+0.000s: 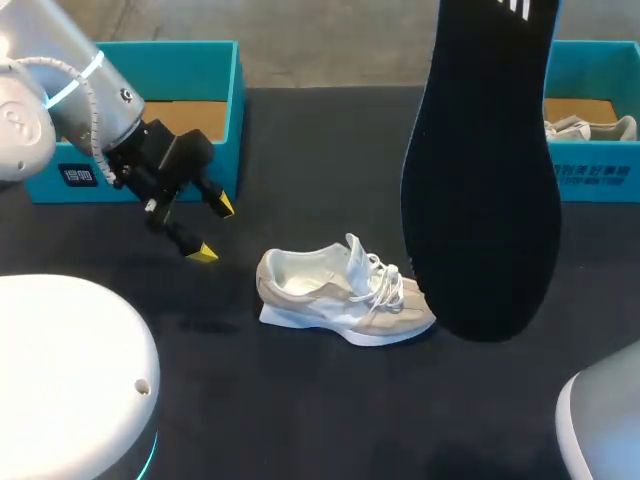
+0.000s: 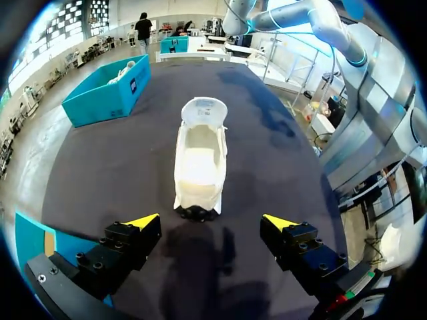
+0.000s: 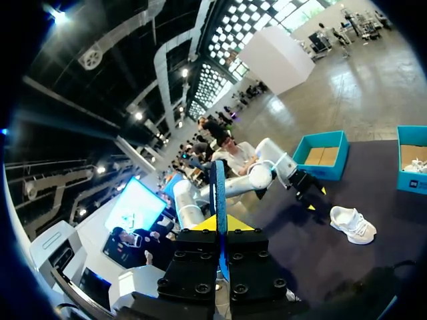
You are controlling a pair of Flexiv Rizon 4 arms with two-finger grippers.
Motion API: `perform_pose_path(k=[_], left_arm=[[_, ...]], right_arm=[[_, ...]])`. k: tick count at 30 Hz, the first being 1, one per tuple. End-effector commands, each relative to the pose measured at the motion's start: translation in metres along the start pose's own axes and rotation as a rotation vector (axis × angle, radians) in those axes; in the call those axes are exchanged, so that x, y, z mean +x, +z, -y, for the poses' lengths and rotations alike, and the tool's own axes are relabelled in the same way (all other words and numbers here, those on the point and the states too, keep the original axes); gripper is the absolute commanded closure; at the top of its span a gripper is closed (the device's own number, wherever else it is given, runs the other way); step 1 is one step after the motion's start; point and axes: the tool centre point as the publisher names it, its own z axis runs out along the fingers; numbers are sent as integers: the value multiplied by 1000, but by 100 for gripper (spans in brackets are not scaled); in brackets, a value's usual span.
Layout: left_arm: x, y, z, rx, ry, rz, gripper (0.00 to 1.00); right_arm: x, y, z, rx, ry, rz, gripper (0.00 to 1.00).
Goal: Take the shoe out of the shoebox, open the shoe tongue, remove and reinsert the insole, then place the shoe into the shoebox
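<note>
"How far along was it when you looked?"

"The insole was out. The right gripper [image 3: 220, 223] had its two yellow tips pinched on the black insole [image 1: 485, 180], one on each face. It held it high above the table [image 1: 330, 140]."

"And the shoe?"

"The white sneaker [image 1: 340, 295] stood on its sole near the middle of the table, between the two teal boxes and outside both. Its laces were loose, its tongue was pulled up and its mouth was open. The toe pointed toward the right arm's side."

"What about the left arm?"

"The left gripper [image 1: 214, 229] hung over the table near the left shoebox [image 1: 215, 60] with its fingers wide apart, holding nothing. Seen from its wrist, the sneaker's heel lay just ahead of it, roughly centred between the fingers and not touching them."

"So which step was that?"

"Midway through the insole step, I'd say: the insole removed and not yet back in. Next it would need lowering and lining up with the sneaker. Then its front end would go through the opening toward the toe. The left gripper would probably have to steady the heel or hold the tongue clear."

"And which box after that?"

"I couldn't tell. The right shoebox [image 1: 590, 185] had a pale shoe [image 1: 590, 127] lying in it. The left one showed only its cardboard floor."
</note>
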Motion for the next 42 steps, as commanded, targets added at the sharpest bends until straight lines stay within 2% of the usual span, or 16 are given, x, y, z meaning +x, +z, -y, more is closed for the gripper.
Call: perform_pose_path(k=[1, 5, 7, 8, 15, 25, 28, 42], left_arm=[[-2, 4, 13, -55, -8, 25, 0], [-8, 8, 30, -163, 34, 59, 0], [-8, 8, 31, -171, 35, 64, 0], [-11, 10, 37, -238, 67, 83, 0], [-11, 26, 50, -343, 117, 133, 0], [-12, 51, 70, -374, 130, 203, 0], [-22, 64, 79, -407, 150, 216, 0], [-53, 104, 99, -417, 164, 192, 0]], right_arm=[[1, 1, -2, 3, 1, 3, 100], [1, 1, -2, 3, 1, 3, 100], [1, 1, -2, 3, 1, 3, 100], [1, 1, -2, 3, 1, 3, 100], [1, 1, -2, 3, 1, 3, 100], [1, 1, -2, 3, 1, 3, 100], [1, 1, -2, 3, 1, 3, 100], [1, 1, -2, 3, 1, 3, 100]])
